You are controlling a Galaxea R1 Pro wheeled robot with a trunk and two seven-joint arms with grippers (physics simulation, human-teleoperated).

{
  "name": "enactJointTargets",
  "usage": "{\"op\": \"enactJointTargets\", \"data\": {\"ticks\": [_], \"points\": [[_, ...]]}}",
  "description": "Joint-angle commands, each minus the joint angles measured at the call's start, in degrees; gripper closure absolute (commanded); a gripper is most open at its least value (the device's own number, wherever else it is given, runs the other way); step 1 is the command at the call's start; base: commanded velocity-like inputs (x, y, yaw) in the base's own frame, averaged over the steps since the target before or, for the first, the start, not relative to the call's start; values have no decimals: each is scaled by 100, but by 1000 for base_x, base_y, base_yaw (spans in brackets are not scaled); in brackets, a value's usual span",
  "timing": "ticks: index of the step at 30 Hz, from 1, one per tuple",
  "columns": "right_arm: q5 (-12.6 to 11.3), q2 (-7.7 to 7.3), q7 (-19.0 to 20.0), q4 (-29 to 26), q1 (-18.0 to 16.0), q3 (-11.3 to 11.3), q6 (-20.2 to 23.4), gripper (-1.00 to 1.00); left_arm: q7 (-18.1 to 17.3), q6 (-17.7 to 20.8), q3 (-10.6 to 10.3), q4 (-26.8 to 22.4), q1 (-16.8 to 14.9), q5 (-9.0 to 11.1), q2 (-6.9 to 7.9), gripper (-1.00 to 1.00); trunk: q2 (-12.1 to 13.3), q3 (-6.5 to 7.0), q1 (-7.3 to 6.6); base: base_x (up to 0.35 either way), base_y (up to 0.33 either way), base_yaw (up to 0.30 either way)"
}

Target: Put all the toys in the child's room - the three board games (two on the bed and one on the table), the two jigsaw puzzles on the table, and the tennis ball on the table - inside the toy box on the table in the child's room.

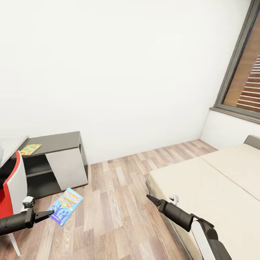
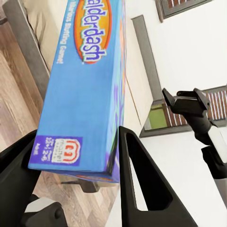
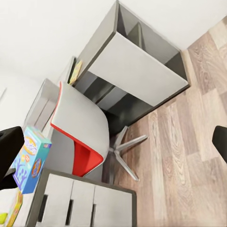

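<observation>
My left gripper (image 1: 48,215) is shut on a blue board game (image 1: 66,206) lettered "Balderdash" and holds it in the air over the floor, beside the red chair. The left wrist view shows the box (image 2: 80,90) clamped between both fingers (image 2: 142,179). My right gripper (image 1: 148,198) hovers by the near corner of the bed (image 1: 216,180), open and empty, its fingers (image 3: 9,146) spread wide in the right wrist view. One jigsaw puzzle (image 1: 30,149) lies on the table's lower dark-grey section (image 1: 61,141). The toy box and the tennis ball show in the right wrist view.
The red chair (image 1: 12,184) stands at the table, close to my left arm. Pale drawers (image 3: 85,203) sit under the grey table top (image 1: 11,144). Wood-plank floor (image 1: 119,202) runs between table and bed. A dark-framed window (image 1: 242,72) is at the right.
</observation>
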Motion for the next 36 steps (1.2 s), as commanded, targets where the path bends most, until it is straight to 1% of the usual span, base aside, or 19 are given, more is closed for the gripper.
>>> {"op": "enactJointTargets", "data": {"ticks": [1, 10, 22, 28, 36], "points": [[-20, 6, 13, -2, -3, -26, 40, -100, -23, 61, -2, 1, -5, -2, 2, 100, 33, 8, -21, 0, 0, 60], [-17, 7, -31, 34, -3, -1, -63, -100, -23, 61, -4, 1, -8, 0, 4, 100, 394, 168, -218, 0, 0, 14], [-18, 6, -67, -19, -1, 9, -76, -100, -23, 61, -1, 1, -6, 0, 4, 100, 875, 384, -482, 0, 0, 5], [-12, 6, -80, -28, 0, 10, -74, -100, -23, 61, 3, 1, -5, 0, 4, 100, 1116, 492, -614, 0, 0, 210], [-11, 6, -82, -21, -1, 10, -68, -100, -23, 61, 5, 1, -8, 0, 4, 100, 1116, 490, -614, 0, 0, 286]]}}
